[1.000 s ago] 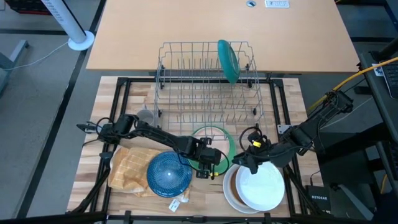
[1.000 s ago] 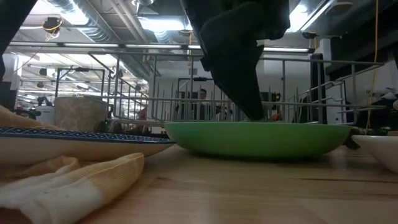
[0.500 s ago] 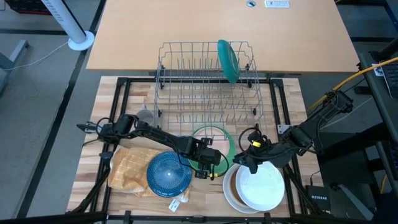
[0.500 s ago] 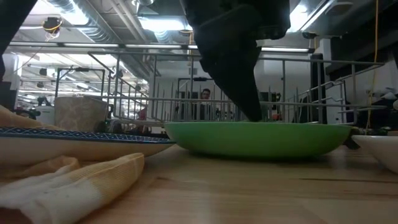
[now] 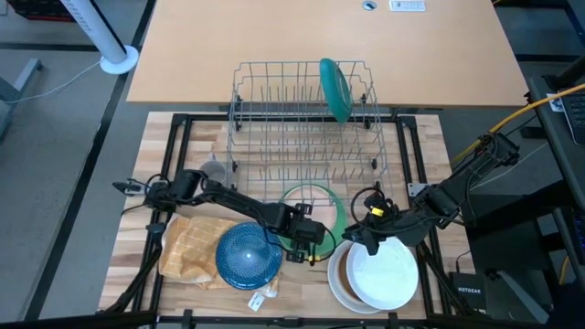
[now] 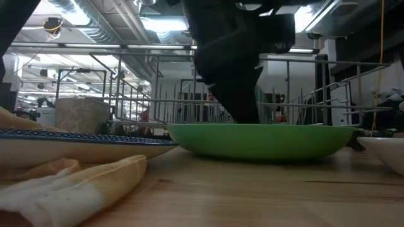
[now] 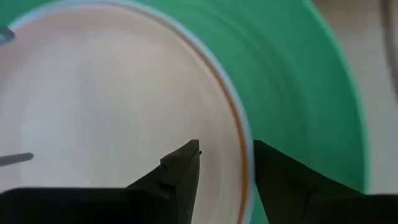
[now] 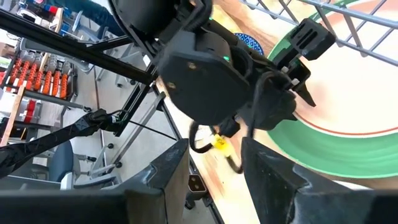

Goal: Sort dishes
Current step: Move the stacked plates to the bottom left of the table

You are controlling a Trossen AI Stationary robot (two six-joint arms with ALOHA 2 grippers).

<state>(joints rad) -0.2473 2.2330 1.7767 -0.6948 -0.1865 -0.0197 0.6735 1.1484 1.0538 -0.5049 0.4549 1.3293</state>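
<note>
Green plate [image 5: 320,203], flat on the wooden table [image 5: 425,164] just in front of the grey wire rack [image 5: 274,137]; pale centre ringed by a thin orange line, broad green rim. Left gripper [image 5: 309,239] set at this plate's near edge, one finger [image 7: 183,171] over the pale centre and the other outside the orange line on the green band, the jaws narrow with the rim between them; whether the pads actually press the rim cannot be told. In the low view the dark gripper body comes down onto the green plate [image 6: 262,140] from above. Teal plate [image 5: 335,89], standing upright on edge in the back right part of the rack. Blue patterned plate [image 5: 249,256], lying partly on the yellow checked cloth [image 5: 189,249] at front left, beside the left gripper. White plate [image 5: 384,272], resting on a brown-rimmed dish [image 5: 336,279] at front right, just beside the green plate. Right gripper [image 5: 358,239] at the back left edge of the white plate, near the green plate; its two fingers stand apart with nothing between them, pointed toward the left arm's wrist [image 8: 205,74]. Small grey mug [image 5: 214,172], upright on the table at the rack's front left corner, close to the left arm. Small paper tag [image 5: 260,299] on the table near the front edge, below the blue plate.
</note>
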